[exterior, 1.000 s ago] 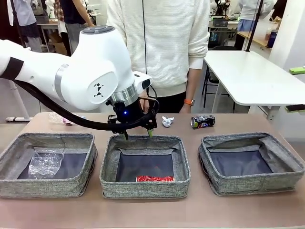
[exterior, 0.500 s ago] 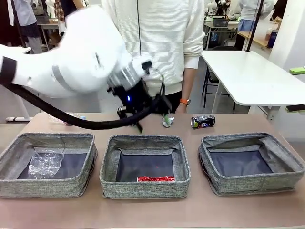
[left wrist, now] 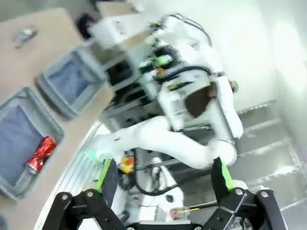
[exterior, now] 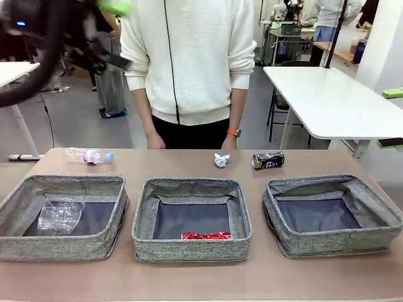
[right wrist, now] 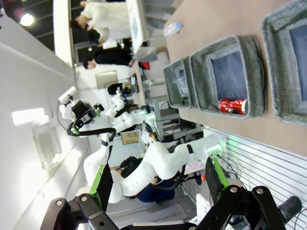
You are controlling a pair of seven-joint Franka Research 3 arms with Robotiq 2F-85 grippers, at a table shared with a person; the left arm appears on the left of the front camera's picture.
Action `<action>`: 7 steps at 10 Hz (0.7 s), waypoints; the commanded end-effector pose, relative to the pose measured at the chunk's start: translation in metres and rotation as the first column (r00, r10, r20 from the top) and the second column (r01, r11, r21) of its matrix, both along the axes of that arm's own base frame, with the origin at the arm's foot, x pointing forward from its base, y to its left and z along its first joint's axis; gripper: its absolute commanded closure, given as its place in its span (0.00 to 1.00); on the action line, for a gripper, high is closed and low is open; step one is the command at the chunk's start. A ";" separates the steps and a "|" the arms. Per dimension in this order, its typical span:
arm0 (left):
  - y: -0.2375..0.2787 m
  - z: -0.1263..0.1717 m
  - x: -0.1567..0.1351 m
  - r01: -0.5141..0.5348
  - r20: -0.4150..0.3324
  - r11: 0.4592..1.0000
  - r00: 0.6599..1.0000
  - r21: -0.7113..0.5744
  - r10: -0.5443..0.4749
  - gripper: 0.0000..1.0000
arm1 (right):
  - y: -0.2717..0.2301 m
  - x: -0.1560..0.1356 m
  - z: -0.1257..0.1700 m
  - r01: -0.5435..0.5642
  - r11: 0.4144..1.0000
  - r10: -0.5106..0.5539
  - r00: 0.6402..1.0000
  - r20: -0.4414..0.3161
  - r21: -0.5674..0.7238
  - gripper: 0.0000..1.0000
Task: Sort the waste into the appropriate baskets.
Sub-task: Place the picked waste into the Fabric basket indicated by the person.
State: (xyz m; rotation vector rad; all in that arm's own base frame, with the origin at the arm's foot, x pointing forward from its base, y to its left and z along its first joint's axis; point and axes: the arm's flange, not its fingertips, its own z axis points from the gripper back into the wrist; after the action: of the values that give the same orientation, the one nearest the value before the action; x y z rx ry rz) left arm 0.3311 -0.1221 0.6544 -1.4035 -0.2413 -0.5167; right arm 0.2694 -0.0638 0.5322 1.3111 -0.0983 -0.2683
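Left gripper (left wrist: 162, 172) is swinging up and away, gaping wide and empty, crushed red can (exterior: 205, 236) lying well apart in the middle basket (exterior: 143, 214).

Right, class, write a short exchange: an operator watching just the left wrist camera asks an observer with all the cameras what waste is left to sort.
Operator: I see the crushed red can in the middle basket. Anything in the others?
Observer: The left basket holds some crumpled clear plastic.
Operator: What is loose on the table?
Observer: A blue-capped bottle lies on its side behind the left basket.
Operator: Anything else?
Observer: A white paper wad sits beside the dark can, not touching it.
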 end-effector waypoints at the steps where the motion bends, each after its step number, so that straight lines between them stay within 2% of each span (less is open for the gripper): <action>1: 0.073 -0.042 -0.019 -0.100 -0.084 0.994 0.992 -0.037 0.097 0.00 | 0.000 0.001 0.002 -0.004 1.000 0.004 1.000 0.029 0.011 0.00; 2: 0.133 -0.065 -0.038 -0.239 -0.188 0.967 0.949 0.092 0.252 0.00 | 0.000 0.001 0.002 -0.004 1.000 0.004 1.000 0.029 0.011 0.00; 3: 0.166 -0.099 -0.048 -0.318 -0.315 0.939 0.885 0.129 0.343 0.00 | 0.000 0.001 0.002 -0.004 1.000 0.004 1.000 0.029 0.011 0.00; 4: 0.182 -0.135 -0.051 -0.368 -0.429 0.914 0.808 0.169 0.405 0.00 | 0.000 0.001 0.002 -0.004 1.000 0.004 1.000 0.029 0.011 0.00; 5: 0.196 -0.162 -0.049 -0.421 -0.536 0.896 0.728 0.142 0.428 0.00 | 0.000 0.001 0.002 -0.004 1.000 0.004 1.000 0.029 0.011 0.00; 6: 0.181 -0.118 -0.050 -0.341 -0.293 0.930 0.883 0.136 0.366 0.00 | 0.000 0.001 0.002 -0.004 1.000 0.004 1.000 0.029 0.011 0.00; 7: 0.181 -0.118 -0.050 -0.341 -0.293 0.930 0.883 0.136 0.366 0.00 | 0.000 0.001 0.002 -0.004 1.000 0.004 1.000 0.029 0.011 0.00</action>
State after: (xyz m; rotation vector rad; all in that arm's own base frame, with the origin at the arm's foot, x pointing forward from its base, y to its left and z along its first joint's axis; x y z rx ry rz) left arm 0.2758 0.0767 0.5058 -1.2887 -0.1705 0.1190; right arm 0.2693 -0.0638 0.5323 1.3107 -0.0988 -0.2681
